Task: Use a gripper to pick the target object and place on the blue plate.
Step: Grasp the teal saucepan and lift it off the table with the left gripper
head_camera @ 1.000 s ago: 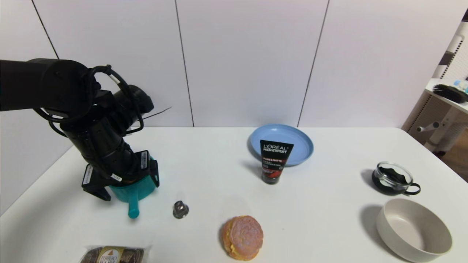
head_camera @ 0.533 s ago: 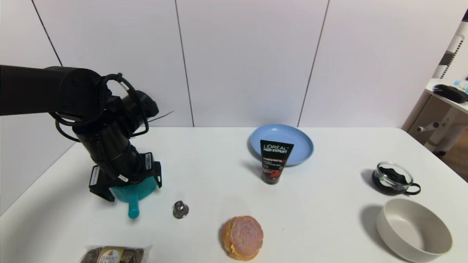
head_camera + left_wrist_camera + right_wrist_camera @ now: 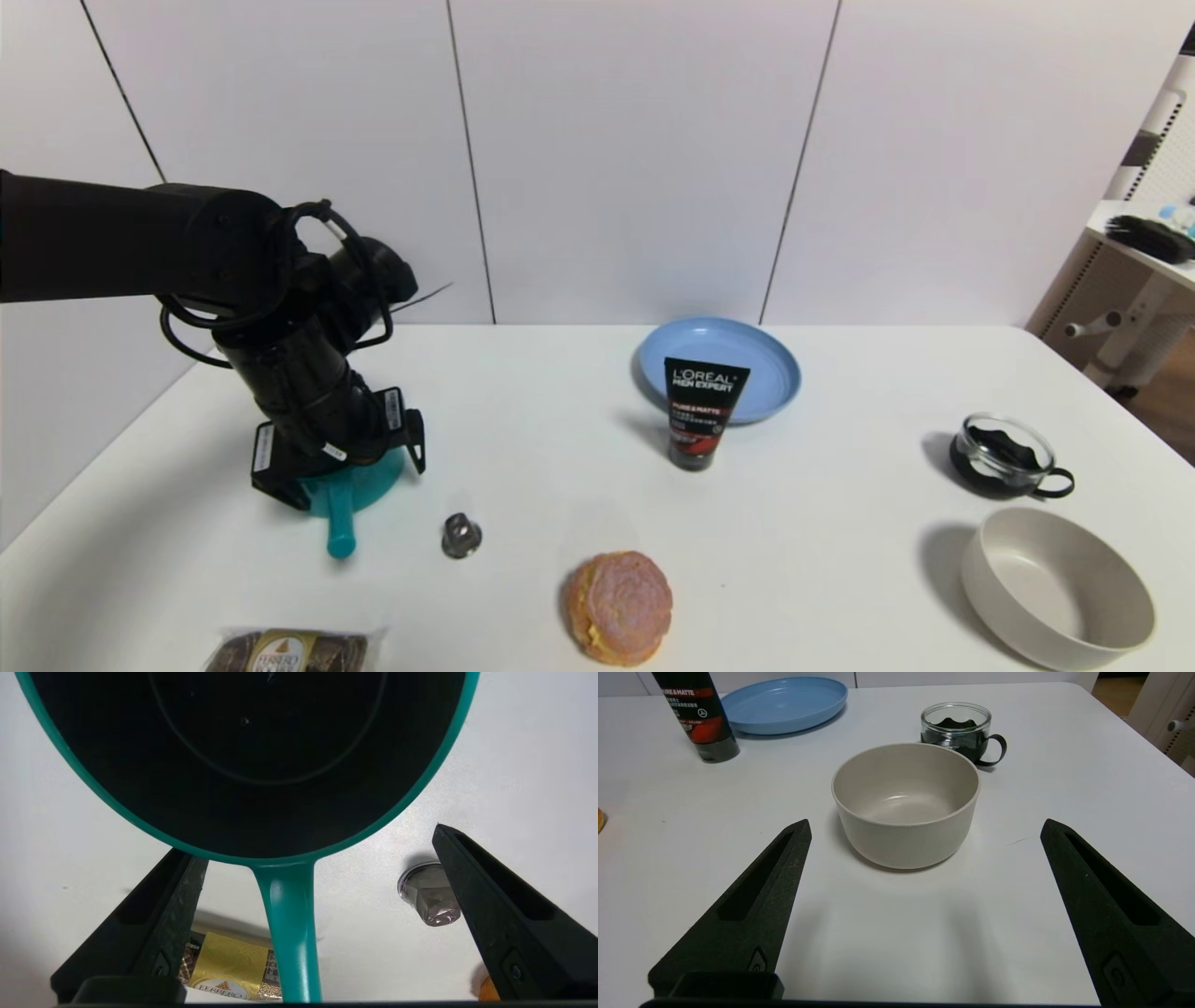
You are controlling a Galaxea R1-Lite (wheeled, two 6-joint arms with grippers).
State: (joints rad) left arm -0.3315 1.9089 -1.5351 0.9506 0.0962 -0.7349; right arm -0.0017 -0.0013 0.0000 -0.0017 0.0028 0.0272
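Nearest the robot, a gold-wrapped box of chocolates (image 3: 291,650) lies at the white counter's (image 3: 840,560) front edge, with a round pink-and-yellow pastry (image 3: 620,605) and a small crinkled silver foil cup (image 3: 460,536) just beyond. Next comes the small teal saucepan with a dark interior (image 3: 347,490), standing upright on the counter's left side, its short straight handle pointing toward the robot. The left hand (image 3: 338,463) hangs directly over the pan, fingers spread wide and gripping nothing; in the left wrist view the two black fingers (image 3: 154,933) stand either side of the handle without touching it. The right hand (image 3: 920,914) is parked, released, before a beige bowl (image 3: 906,802).

So the pick is not yet made: closing, lifting and carrying all remain. Farthest back, behind a black face-wash tube (image 3: 702,411), the round shallow light-blue plate (image 3: 756,359) lies well apart from the pan.
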